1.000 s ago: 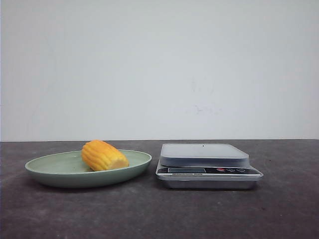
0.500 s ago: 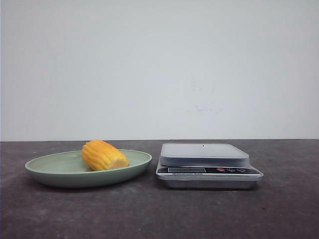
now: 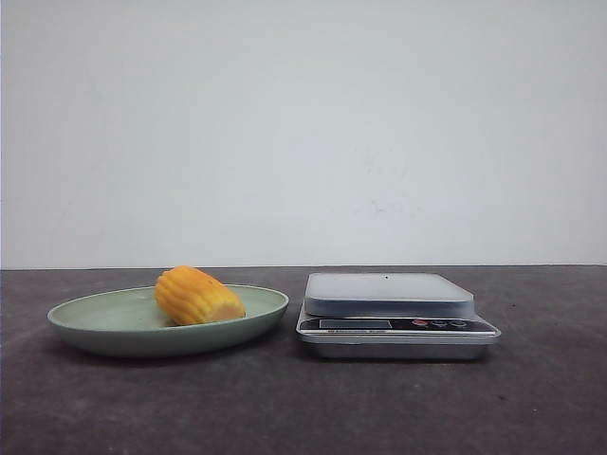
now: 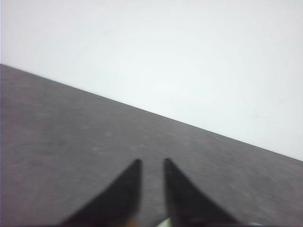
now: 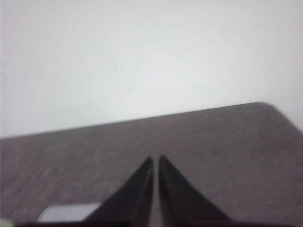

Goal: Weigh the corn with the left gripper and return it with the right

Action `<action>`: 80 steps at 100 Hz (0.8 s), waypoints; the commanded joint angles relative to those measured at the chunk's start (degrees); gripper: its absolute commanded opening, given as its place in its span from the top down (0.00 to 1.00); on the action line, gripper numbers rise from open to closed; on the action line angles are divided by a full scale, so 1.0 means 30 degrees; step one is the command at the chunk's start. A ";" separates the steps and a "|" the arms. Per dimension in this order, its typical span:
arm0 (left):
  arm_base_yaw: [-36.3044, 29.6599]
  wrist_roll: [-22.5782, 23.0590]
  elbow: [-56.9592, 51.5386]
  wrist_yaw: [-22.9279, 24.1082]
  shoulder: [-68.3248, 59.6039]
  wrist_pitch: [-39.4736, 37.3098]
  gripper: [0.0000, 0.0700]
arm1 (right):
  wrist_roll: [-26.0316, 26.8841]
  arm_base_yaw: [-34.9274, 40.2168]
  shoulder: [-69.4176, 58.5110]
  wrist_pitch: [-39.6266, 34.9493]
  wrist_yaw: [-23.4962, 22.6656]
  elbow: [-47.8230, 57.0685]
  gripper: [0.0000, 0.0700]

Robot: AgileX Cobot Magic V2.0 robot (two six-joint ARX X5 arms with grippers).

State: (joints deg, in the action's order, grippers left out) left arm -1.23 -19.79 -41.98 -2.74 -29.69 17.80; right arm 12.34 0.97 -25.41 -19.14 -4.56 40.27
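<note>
The corn (image 3: 197, 296), a stubby yellow-orange cob piece, lies on its side in a shallow pale green plate (image 3: 114, 336) at the left of the table. Neither gripper shows in the front view. In the left wrist view my left gripper (image 4: 151, 163) hangs over bare table, its two black fingers a small gap apart with nothing between them. A sliver of orange shows at that view's lower edge. In the right wrist view my right gripper (image 5: 155, 158) has its fingers nearly touching, empty, over bare table.
A silver digital kitchen scale (image 3: 389, 296) with a flat grey platform stands just right of the plate; its platform corner shows in the right wrist view (image 5: 71, 211). The table is dark grey, with a white wall behind it.
</note>
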 commanded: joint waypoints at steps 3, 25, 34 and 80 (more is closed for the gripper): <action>0.0029 0.0648 -0.2637 -0.0998 -0.1625 0.0874 0.38 | -0.0182 0.0029 -0.1056 -0.0568 -0.0408 0.1938 0.44; -0.0984 0.1545 -0.7439 -0.1610 -0.5413 0.3847 0.44 | -0.0459 0.0474 -0.3490 -0.2280 -0.1654 0.5880 0.32; -0.1836 0.1588 -0.8757 -0.1610 -0.6834 0.4342 0.44 | -0.0656 0.0809 -0.4612 -0.3577 -0.1654 0.7723 0.25; -0.6288 0.1501 -0.9326 -0.0634 -1.4790 0.5661 0.44 | -0.2069 0.1654 -0.7125 -0.7278 -0.1625 1.0338 0.24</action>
State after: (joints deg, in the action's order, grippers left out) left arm -18.52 -15.84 -69.14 -5.67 -70.54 35.31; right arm 7.29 5.69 -46.52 -40.73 -9.39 70.15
